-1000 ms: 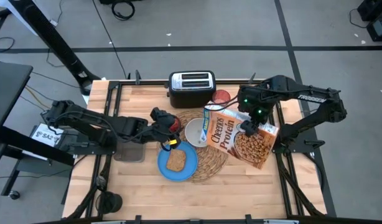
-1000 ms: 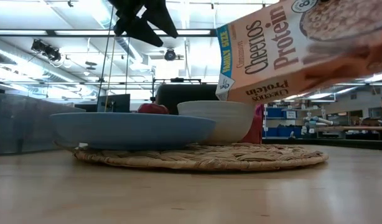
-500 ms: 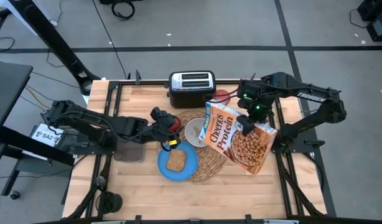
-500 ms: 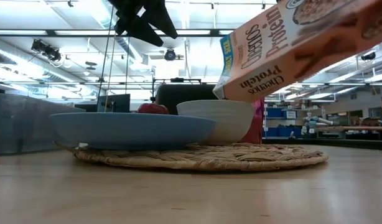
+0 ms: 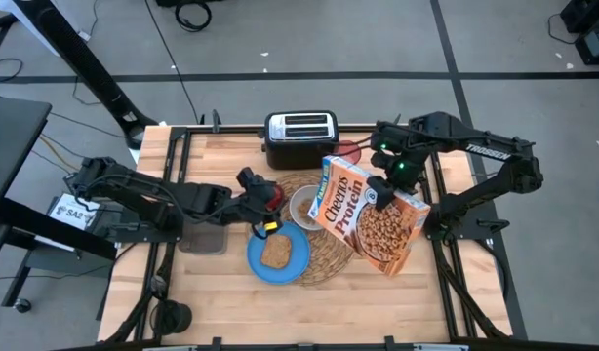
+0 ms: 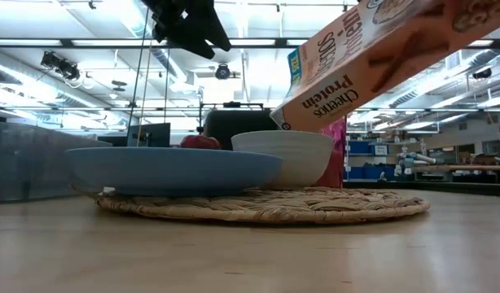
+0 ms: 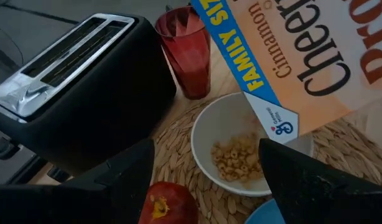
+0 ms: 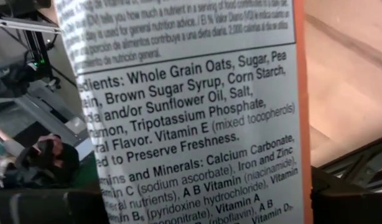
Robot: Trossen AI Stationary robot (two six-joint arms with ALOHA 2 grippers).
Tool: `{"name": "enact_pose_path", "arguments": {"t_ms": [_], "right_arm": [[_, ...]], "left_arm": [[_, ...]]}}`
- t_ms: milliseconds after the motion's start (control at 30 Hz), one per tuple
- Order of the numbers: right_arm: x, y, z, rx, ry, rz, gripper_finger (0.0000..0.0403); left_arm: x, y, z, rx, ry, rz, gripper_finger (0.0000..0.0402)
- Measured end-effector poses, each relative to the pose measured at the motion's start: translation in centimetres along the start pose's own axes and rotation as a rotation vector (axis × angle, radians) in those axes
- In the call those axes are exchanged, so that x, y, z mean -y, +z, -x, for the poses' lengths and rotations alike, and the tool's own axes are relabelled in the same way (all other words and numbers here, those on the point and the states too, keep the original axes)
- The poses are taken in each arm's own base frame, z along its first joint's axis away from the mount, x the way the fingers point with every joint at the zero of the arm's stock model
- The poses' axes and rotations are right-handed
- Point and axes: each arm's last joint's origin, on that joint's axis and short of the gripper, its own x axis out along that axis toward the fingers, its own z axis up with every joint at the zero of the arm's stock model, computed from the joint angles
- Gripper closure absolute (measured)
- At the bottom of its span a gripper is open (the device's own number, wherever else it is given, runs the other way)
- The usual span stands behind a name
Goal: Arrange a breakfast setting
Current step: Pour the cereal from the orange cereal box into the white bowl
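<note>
From above, you have one Cheerios box [image 5: 369,216] tilted over one white bowl [image 5: 304,205] on the single straw placemat [image 5: 334,255], with the right gripper [image 5: 378,192] clamped on the box. Beside the bowl sits one blue plate [image 5: 292,261] carrying one toast slice [image 5: 274,253]; the left gripper [image 5: 267,209] hangs well above one red apple [image 5: 273,194], jaws apart. At worktop height, the box's corner hovers above the bowl's rim. Your left wrist view shows cereal in the bowl, one red cup [image 7: 188,51] and one toaster [image 7: 79,87] behind it.
</note>
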Motion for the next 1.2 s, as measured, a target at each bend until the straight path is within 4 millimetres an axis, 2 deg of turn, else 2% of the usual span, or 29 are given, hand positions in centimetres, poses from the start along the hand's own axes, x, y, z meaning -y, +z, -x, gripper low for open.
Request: {"name": "enact_pose_path", "arguments": {"t_ms": [367,533,700,967,1200], "right_arm": [[0.0,0.1,0.1,-0.035,0.032,-0.11,0.0159],[-0.5,0.4,0.1,-0.009,0.075,-0.114,0.016],[-0.5,0.4,0.1,-0.01,0.072,-0.127,0.018],[-0.6,0.3,0.0,-0.005,0.066,-0.088,0.0213],[-1.0,-0.6,-0.8,0.028,0.005,0.05,0.0233]], "left_arm": [[-0.1,0.3,0.0,0.022,-0.003,-0.039,0.0109],[-0.5,0.6,0.6,0.03,-0.007,-0.055,0.0109],[-1.1,1.1,1.5,0.056,-0.013,-0.061,0.0109],[-1.6,1.4,2.0,0.068,-0.014,-0.091,0.0109],[-1.6,1.4,2.1,0.067,-0.013,-0.095,0.0109]]}}
